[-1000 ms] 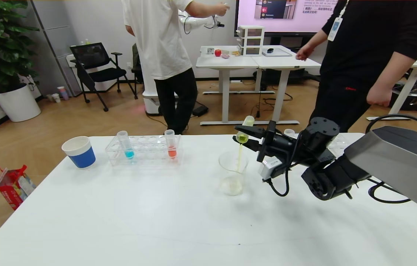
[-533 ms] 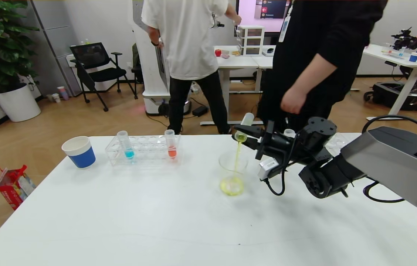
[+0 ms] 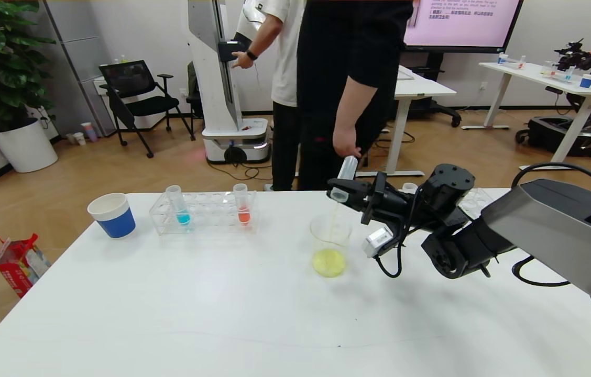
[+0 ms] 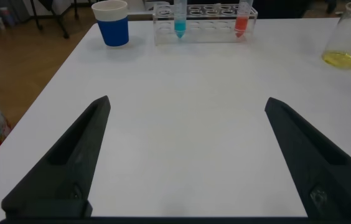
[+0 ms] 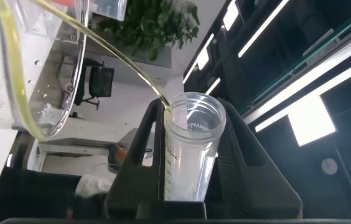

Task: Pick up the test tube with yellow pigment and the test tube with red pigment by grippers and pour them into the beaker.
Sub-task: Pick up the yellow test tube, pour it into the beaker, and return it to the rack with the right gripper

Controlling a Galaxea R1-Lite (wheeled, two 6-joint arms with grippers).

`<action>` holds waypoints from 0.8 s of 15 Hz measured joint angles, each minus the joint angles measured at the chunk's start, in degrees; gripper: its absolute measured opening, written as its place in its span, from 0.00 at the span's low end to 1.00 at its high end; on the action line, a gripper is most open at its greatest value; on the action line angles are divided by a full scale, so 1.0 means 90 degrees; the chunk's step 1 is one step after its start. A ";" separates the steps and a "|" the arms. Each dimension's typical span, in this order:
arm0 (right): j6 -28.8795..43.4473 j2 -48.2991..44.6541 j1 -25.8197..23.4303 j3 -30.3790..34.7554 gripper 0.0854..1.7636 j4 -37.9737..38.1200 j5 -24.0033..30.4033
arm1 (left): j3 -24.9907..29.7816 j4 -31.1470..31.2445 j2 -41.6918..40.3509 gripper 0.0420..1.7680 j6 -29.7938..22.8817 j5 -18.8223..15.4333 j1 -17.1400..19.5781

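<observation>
My right gripper (image 3: pixel 345 192) is shut on the test tube with yellow pigment (image 3: pixel 344 179), tipped mouth-down over the beaker (image 3: pixel 330 245). A thin yellow stream runs from the tube's mouth (image 5: pixel 191 121) into the beaker, which holds yellow liquid at its bottom. The beaker's rim shows in the right wrist view (image 5: pixel 14 81). The test tube with red pigment (image 3: pixel 242 204) stands upright in a clear rack (image 3: pixel 204 213), with a cyan tube (image 3: pixel 177 205) beside it. My left gripper (image 4: pixel 185 124) is open and empty over the bare near table; it is out of the head view.
A blue-and-white paper cup (image 3: pixel 112 215) stands left of the rack. A second clear rack (image 3: pixel 476 201) lies behind my right arm. Two people stand just beyond the table's far edge. A red bag (image 3: pixel 15 262) sits on the floor at left.
The tube has tipped further and nearly emptied; the stream has thinned and the yellow liquid in the beaker has risen. The person in black behind the table has moved left, the one in white right.
</observation>
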 joint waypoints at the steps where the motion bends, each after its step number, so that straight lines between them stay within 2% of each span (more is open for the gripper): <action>1: -0.0041 0.0003 -0.0011 -0.0007 0.25 0.0003 0.0003 | 0.0000 0.0000 0.0000 0.98 -0.0003 0.0000 0.0000; 5: -0.0035 0.0037 -0.0024 -0.0175 0.25 0.0074 0.0119 | 0.0000 0.0000 0.0000 0.98 0.0000 0.0000 0.0000; 7: 0.0324 0.0061 -0.0003 -0.0368 0.25 0.0074 0.0141 | 0.0000 0.0000 0.0000 0.98 -0.0003 0.0000 0.0000; 10: 0.1984 -0.0026 0.0083 -0.0439 0.25 -0.0112 -0.0004 | 0.0000 0.0000 0.0000 0.98 0.0000 0.0000 0.0000; 12: 0.3403 -0.0242 0.0084 -0.0427 0.25 -0.0452 -0.0563 | 0.0000 0.0000 0.0000 0.98 0.0000 0.0000 0.0000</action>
